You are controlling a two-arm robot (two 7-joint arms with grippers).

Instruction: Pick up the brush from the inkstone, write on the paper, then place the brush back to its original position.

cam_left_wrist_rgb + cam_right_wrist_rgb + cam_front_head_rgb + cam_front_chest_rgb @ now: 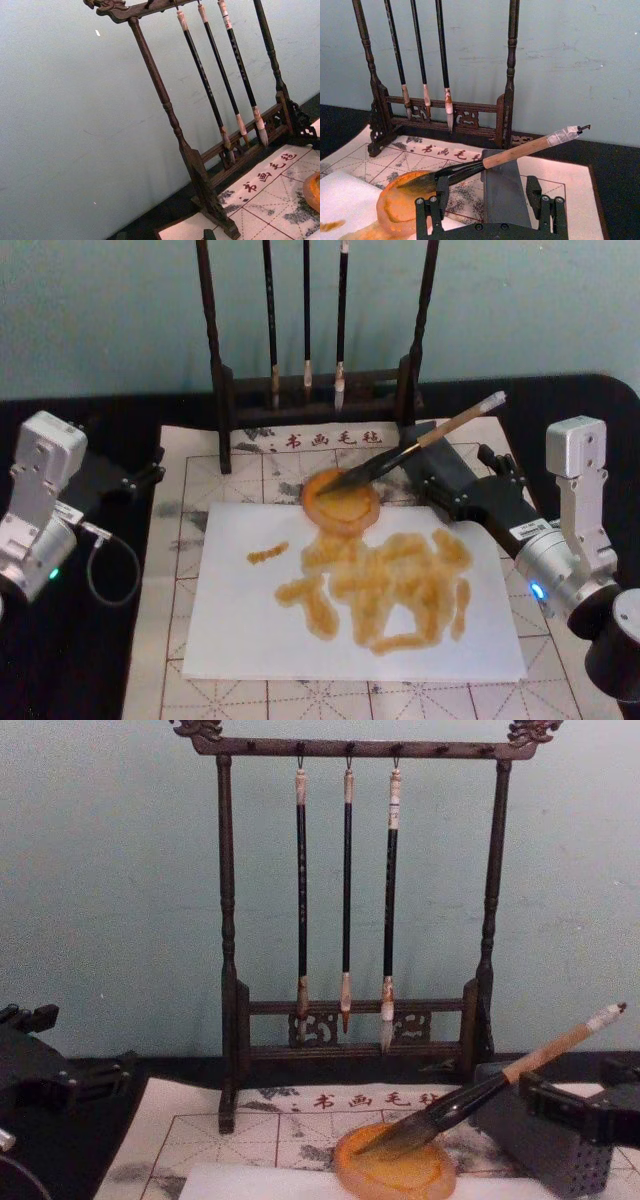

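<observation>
- The right gripper (490, 200) is sitting just in front of the brush (470, 171), with its two fingers spread apart and holding nothing.
- The brush is lying with its dark tuft in the orange inkstone (341, 501) and its tan shaft leaning up on the grey block (501, 190).
- The paper (240, 630) is lying in front of the inkstone and is already carrying big orange strokes, so the writing looks done and the brush looks put back.
- To finish well, the right gripper should be pulling straight back and up, keeping its fingers wide so they are not bumping the shaft or knocking the brush off the block.
- It should also be staying clear of the wet paper, so nothing gets smeared.
- The left gripper (140, 478) is resting far off at the left side of the cream mat (190, 530), and it is open.
- The wooden stand (350, 920) with three thin brushes (346, 890) is standing at the back.
- The tip of the tuft is hard to make out against the orange dish.
- The grey block is partly hiding behind the right gripper.
</observation>
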